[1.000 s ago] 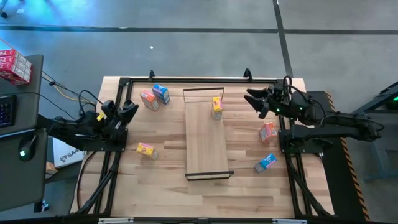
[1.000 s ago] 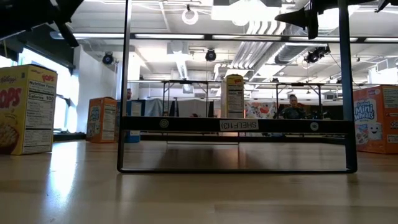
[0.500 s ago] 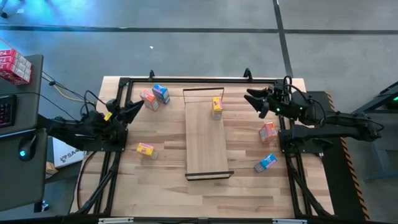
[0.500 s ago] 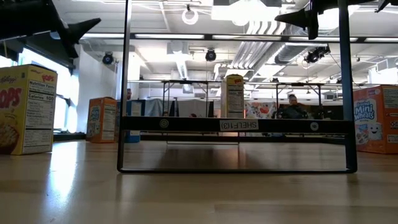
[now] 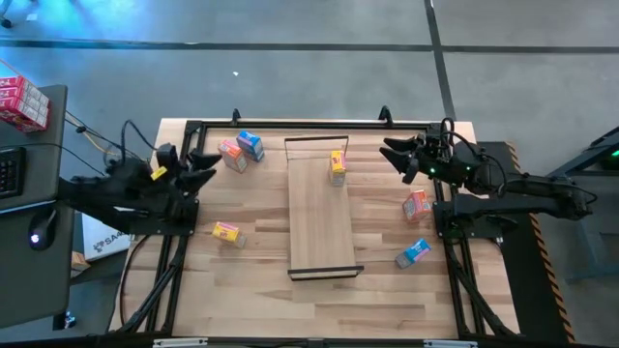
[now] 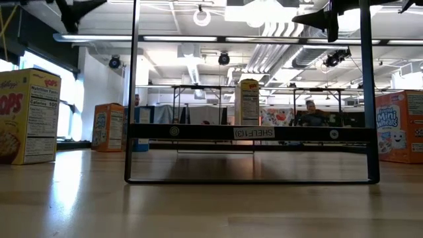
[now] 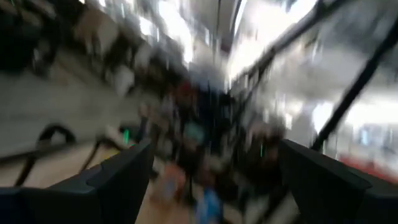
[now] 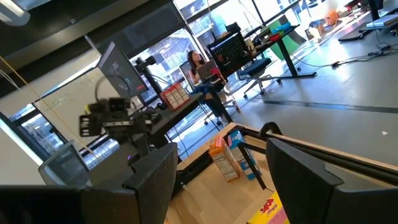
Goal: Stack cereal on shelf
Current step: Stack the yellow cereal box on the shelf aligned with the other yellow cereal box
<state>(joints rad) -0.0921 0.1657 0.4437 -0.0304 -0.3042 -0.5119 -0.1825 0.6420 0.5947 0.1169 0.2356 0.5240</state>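
- Cereal: one yellow box (image 5: pixel 337 166) stands on the shelf (image 5: pixel 322 217); the high view shows the other five scattered.
- Left gripper (image 5: pixel 208 166) and right gripper (image 5: pixel 394 155) hover, fingers apart.

An open-plan robotics lab or office is shown: exposed ceiling ducts (image 6: pixel 264 49) and strip lights, a grey concrete floor (image 5: pixel 290 87), rows of workstations with monitors (image 8: pixel 230 46), and a seated person (image 6: pixel 310 114).
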